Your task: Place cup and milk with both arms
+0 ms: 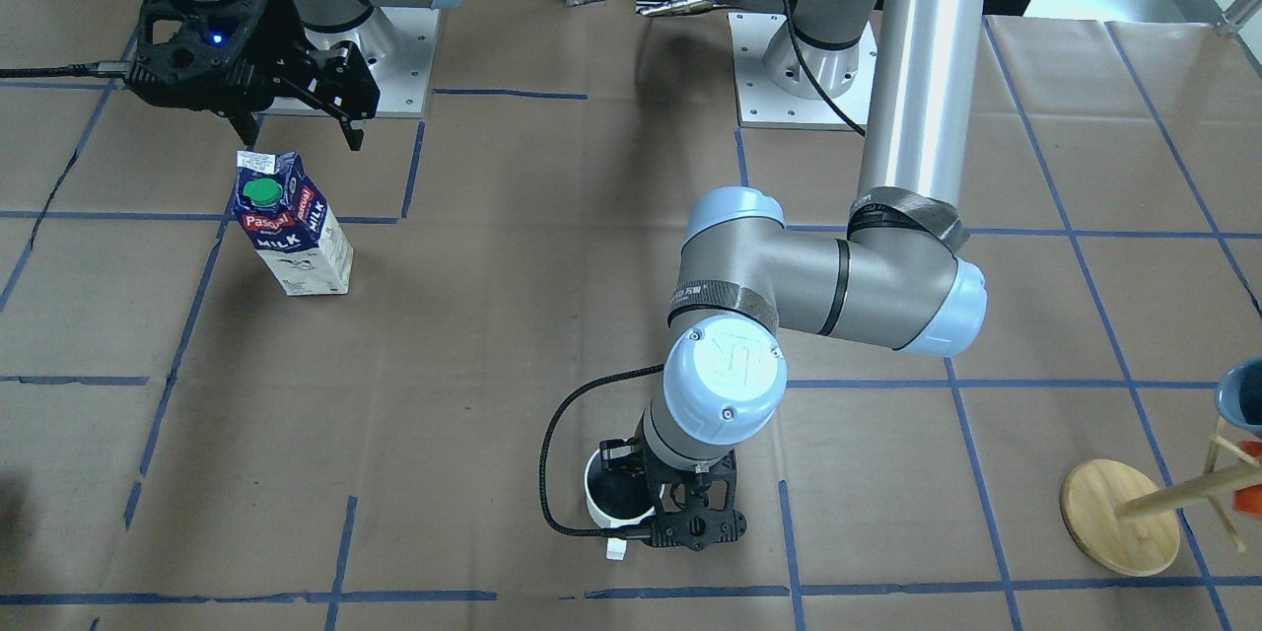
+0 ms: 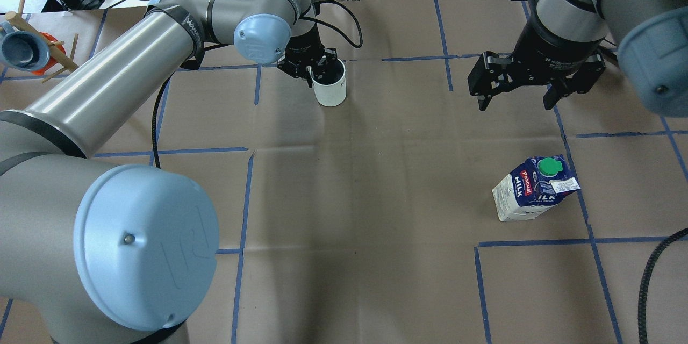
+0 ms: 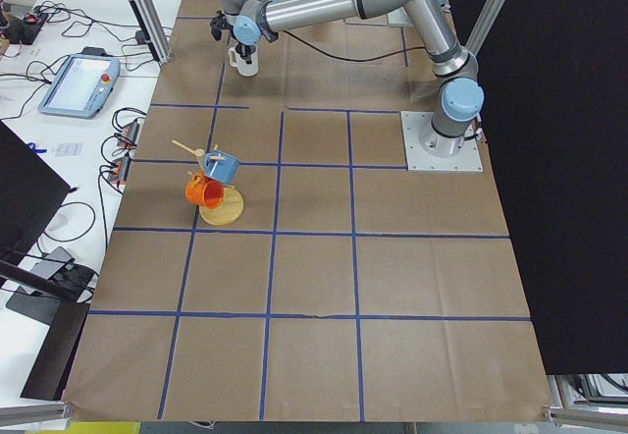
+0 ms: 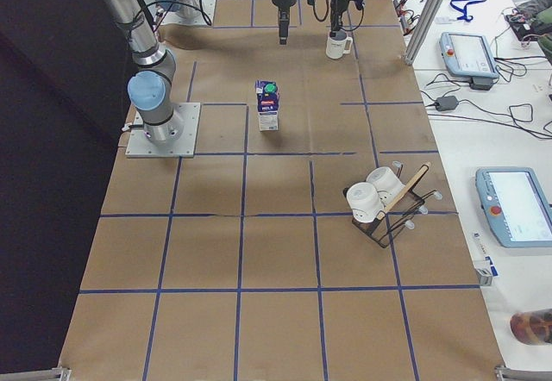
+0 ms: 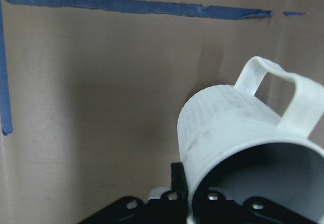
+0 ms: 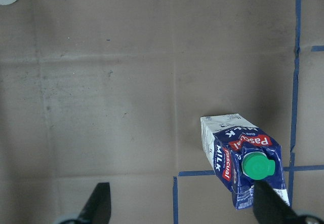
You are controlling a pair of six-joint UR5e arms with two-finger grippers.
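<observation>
Your right gripper [image 2: 515,102] hangs high over the milk [image 2: 532,191], jaws spread wide with nothing between them. The milk stands upright on the brown paper [image 2: 376,199], long axis vertical, green cap [image 6: 257,165] uppermost. In the right wrist view the carton is not centred in the gap. It lies well toward one finger [image 6: 273,209], with the cap just beside that finger and the other finger far off. As I judge it, you need to shift sideways over the milk before you descend, or one finger lands on the gable instead of beside it. The descent itself runs straight down the carton's axis.

Your left gripper [image 2: 314,67] is well apart from the milk, opening around the wall of the cup [image 2: 329,86], one finger seemingly inside the rim. You cannot tell whether the cup's base rests on the paper. Your right arm is clearly the one nearer the milk.
</observation>
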